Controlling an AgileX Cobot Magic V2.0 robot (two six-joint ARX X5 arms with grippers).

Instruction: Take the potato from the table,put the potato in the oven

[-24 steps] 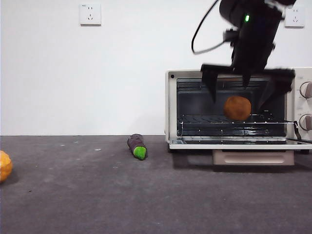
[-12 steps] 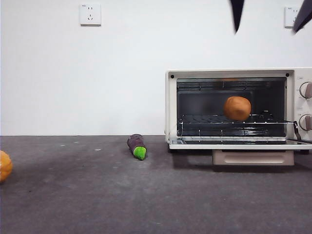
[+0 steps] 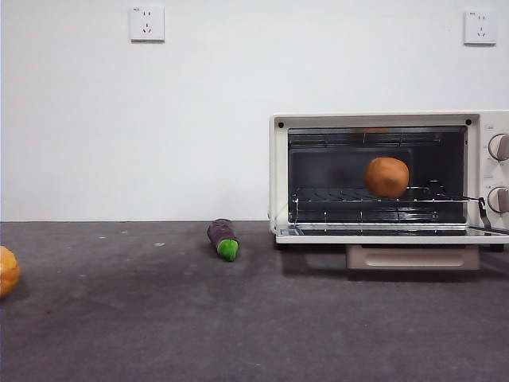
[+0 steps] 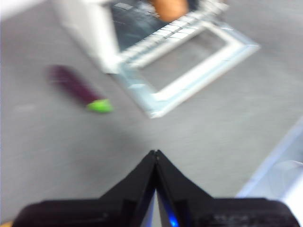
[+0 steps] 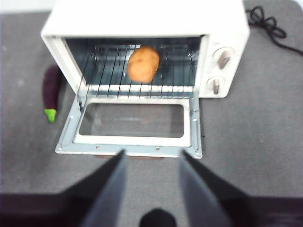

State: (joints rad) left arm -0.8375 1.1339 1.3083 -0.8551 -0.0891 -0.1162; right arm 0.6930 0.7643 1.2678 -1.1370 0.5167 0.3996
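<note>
Both claws were out of the front view, which showed the potato (image 3: 387,177) sitting on the wire rack inside the oven (image 3: 278,175), its door (image 3: 390,235) folded down flat over the dark desk (image 3: 238,318). A purple eggplant (image 3: 223,239) lay left of the oven, and an orange fruit (image 3: 7,271) sat at the far left edge. Blurred, the left wrist view showed the left claw (image 4: 155,153) with its tips pressed together, empty, high above the desk. Only the right wrist view showed the right claw (image 5: 150,158), its jaws spread apart and empty, in front of the open door, and a black cable (image 5: 265,23) beside the oven.
</note>
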